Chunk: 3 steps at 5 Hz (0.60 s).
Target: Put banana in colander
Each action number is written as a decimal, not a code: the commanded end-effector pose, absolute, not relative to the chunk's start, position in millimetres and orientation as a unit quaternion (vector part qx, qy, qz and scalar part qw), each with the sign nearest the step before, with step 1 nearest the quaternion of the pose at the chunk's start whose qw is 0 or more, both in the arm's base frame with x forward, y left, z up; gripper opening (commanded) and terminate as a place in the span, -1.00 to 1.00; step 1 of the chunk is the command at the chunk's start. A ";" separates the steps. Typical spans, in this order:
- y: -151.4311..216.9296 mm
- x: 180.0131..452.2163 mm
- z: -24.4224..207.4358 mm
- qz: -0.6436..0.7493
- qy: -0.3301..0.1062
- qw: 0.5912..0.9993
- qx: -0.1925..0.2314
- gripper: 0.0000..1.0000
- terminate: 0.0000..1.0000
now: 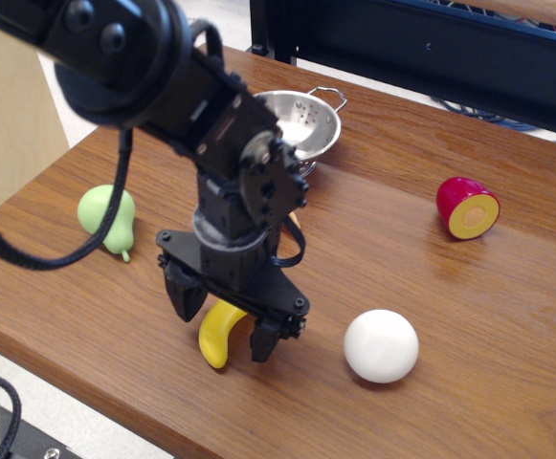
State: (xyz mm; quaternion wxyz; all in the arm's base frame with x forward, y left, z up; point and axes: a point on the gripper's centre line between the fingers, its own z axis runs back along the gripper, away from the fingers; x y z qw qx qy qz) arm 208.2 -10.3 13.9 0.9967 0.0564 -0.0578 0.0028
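The yellow banana lies on the wooden table near its front edge. My black gripper is open and straddles the banana, one finger on each side, low over the table. Part of the banana is hidden behind the gripper body. I cannot tell if the fingers touch it. The steel colander stands upright at the back of the table, behind my arm, partly hidden by it.
A green pear lies at the left. A white ball sits just right of the gripper. A red and yellow half fruit lies at the right. A dark frame runs along the back.
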 end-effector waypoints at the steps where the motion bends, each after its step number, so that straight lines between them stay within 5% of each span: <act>1: -8.9 207.5 9.7 -0.002 -0.063 0.997 0.054 -1.00 -1.00; 3: -7.1 227.3 34.9 0.042 -0.075 0.996 0.031 -1.00 -1.00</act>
